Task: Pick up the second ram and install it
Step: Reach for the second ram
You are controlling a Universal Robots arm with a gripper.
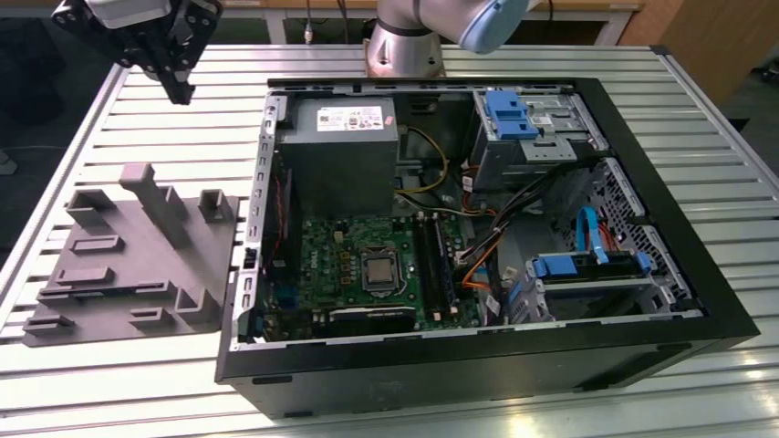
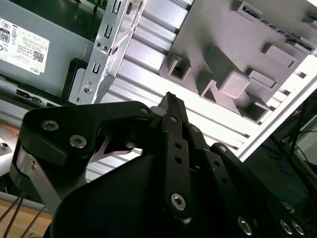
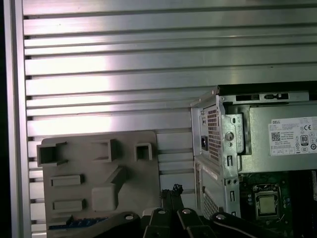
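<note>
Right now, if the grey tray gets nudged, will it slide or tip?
The tray probably slides rather than tips: its base is wide and flat on the slatted table. It looks like rigid moulded plastic, so likely stiff and fairly light.

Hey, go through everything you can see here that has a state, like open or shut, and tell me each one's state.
Computer case: lying on its side, side panel off, insides exposed.
Processor: seated in its socket, uncovered, no cooler on it.
Grey tray: flat on the table, beside the case at the exterior view's left.
End effector: shut, nothing in its grip, up off the table.
</note>
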